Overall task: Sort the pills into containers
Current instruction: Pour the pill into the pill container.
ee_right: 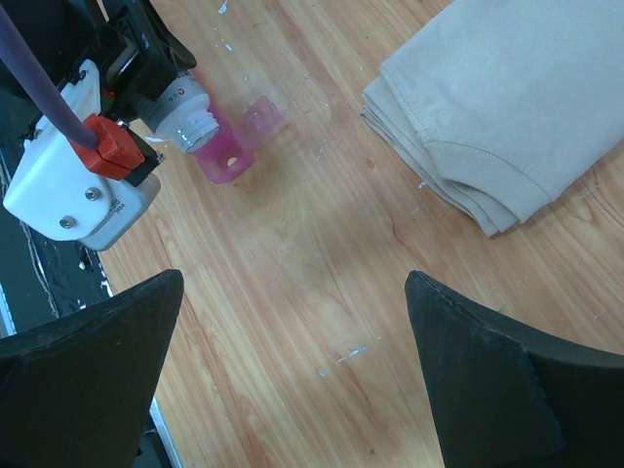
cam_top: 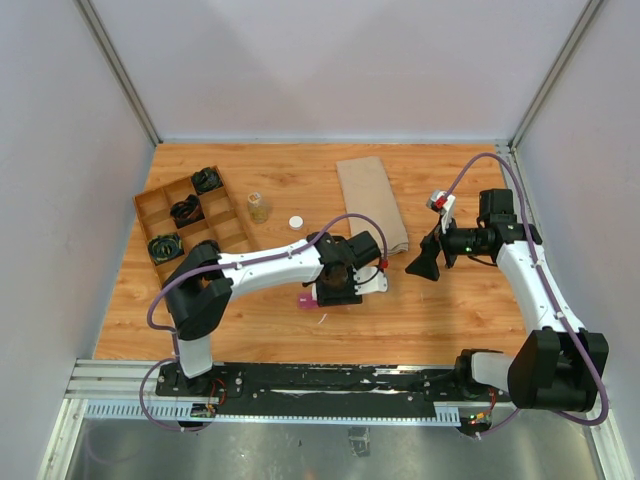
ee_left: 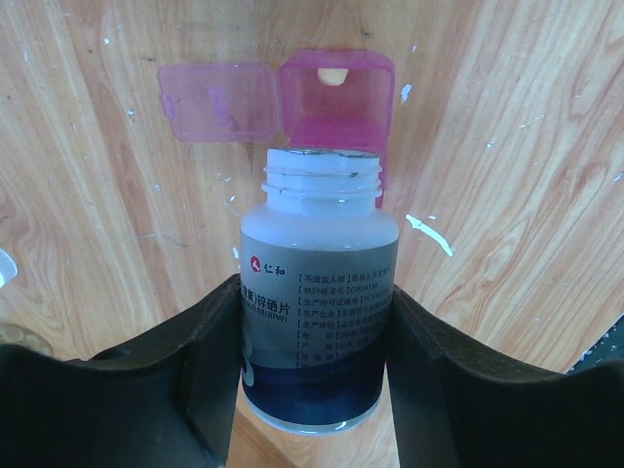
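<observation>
Bright, even light comes from above. Shadows on the table (cam_top: 420,310) are soft and pale. The top view is sharp. In both wrist views the black jaws close to the camera look dark and a bit blurry, while the bottle (ee_left: 317,253) label is clear.

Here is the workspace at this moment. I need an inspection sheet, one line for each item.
Surface: wooden table, white flecks near the containers.
Job's things: pink containers, one lid open, one pale pill inside; uncapped white bottle tipped over them.
Clutter: folded beige cloth, wooden tray with black items, small clear jar, white cap.
Hands: left hand shut on white bottle; right hand open, empty.
Cables: purple cables along both arms.
Surroundings: pale walls, metal rail at near edge.
</observation>
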Motion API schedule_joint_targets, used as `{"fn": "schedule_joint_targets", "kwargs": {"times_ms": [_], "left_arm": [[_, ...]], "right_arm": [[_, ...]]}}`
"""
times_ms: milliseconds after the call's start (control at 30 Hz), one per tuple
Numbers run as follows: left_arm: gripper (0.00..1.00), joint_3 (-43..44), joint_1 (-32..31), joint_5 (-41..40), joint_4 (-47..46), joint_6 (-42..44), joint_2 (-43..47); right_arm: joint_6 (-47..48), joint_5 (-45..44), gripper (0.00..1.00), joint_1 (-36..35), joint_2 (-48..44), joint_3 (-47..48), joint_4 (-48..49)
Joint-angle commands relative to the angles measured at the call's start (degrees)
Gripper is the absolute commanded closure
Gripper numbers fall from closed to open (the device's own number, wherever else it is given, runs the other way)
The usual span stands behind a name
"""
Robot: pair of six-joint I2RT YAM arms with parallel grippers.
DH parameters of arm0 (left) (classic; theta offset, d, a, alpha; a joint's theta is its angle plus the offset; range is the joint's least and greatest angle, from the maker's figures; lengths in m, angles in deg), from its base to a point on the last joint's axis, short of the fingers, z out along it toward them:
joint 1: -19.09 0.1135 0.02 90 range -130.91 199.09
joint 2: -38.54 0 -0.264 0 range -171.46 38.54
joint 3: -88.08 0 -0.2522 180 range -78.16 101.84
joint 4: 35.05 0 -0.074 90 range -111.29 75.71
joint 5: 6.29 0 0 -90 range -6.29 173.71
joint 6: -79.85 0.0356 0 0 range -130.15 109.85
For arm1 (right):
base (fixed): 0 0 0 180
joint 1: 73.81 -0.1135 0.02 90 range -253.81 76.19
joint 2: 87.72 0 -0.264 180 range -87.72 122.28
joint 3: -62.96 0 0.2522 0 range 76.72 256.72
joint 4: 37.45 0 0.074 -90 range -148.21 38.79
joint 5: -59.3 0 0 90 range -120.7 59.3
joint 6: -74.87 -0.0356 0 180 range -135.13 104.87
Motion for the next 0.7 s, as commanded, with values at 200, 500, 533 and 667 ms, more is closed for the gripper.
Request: {"fn": "schedule_joint_targets", "kwargs": {"times_ms": [200,500,533,667], "left_arm": [[1.00,-0.64,0.02,-0.43,-0.52,-0.21,2.04],[1.00,-0.21,-0.30,-0.10,-0.90,-0.26,3.26],[1.00,0.33,-0.72,-0.07,-0.58,-0.55,3.53],[1.00,-0.11,-0.10,-3.08,2.08,-0.57,1.06]], "right_arm": [[0.39,1.17,0.01,1.02,-0.36,1.73,-1.01],[0.27,1.16,0.01,1.03,-0.22,1.79,-1.05],[0.29,1.10,0.01,1.02,-0.21,1.82,-1.05],[0.24,1.14,0.02,1.03,0.04,1.91,-1.14]]}}
